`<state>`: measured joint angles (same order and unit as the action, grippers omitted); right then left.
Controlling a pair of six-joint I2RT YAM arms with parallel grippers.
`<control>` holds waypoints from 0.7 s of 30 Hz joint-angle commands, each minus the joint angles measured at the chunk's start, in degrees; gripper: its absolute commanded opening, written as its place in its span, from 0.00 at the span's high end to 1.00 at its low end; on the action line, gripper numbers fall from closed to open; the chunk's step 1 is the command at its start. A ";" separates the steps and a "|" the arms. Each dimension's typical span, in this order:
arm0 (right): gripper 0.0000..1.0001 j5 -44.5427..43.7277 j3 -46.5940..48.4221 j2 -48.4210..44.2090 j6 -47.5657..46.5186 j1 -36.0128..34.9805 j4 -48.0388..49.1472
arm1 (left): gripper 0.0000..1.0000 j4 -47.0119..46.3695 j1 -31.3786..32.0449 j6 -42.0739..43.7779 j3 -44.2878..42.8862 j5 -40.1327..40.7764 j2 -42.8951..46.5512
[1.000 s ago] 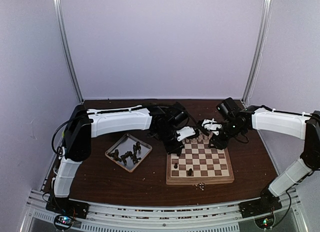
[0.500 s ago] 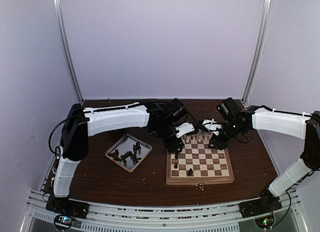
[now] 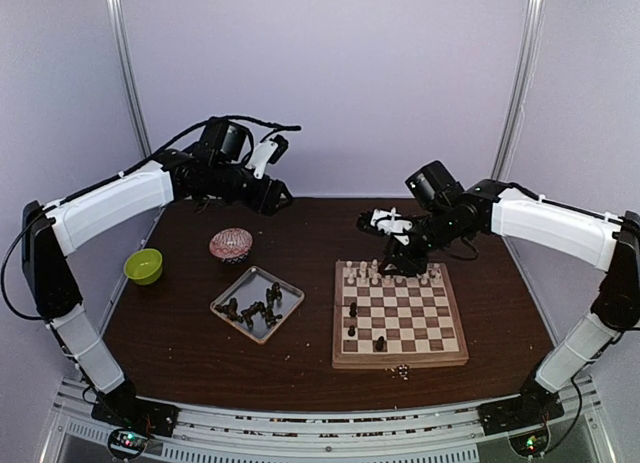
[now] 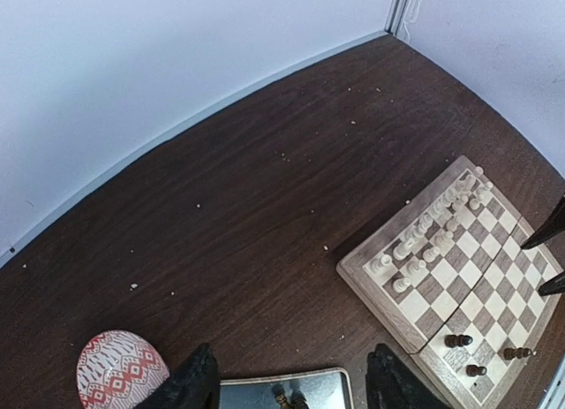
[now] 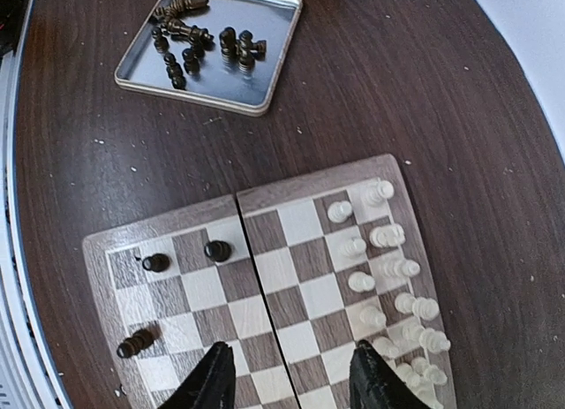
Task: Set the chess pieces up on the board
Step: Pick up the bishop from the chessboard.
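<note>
The board [image 3: 400, 361] lies right of centre, with cream chess pieces [image 3: 395, 273] crowded on its two far rows. Three dark pieces [image 3: 352, 309] are on its left squares; in the right wrist view all three stand [image 5: 217, 249]. More dark pieces [image 3: 250, 311] lie in the silver tray [image 3: 225, 293]. My left gripper [image 3: 272, 195] hangs high over the table's far left, open and empty [image 4: 291, 391]. My right gripper [image 3: 398, 251] hovers above the board's far edge, open with nothing between its fingers [image 5: 296, 382].
A green bowl [image 3: 143, 266] and a red patterned bowl [image 3: 231, 245] sit left of the tray. A few small bits [image 3: 400, 371] lie on the table by the board's near rim. Pale crumbs dot the dark tabletop.
My left gripper opened, left a dark piece on the board's left side, and swung up and back to the far left, uncovering both bowls. My right gripper shifted slightly left and back.
</note>
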<state>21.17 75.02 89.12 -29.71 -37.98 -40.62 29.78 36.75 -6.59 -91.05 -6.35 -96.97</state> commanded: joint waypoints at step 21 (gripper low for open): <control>0.57 -2.41 12.25 22.12 4.08 -8.87 -5.43 | 0.37 -3.41 0.16 -2.29 3.43 4.38 5.24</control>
<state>21.30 85.71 109.86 -26.79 -46.85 -46.54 28.95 36.84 -8.32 -87.70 -0.91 -91.68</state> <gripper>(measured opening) 0.444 0.629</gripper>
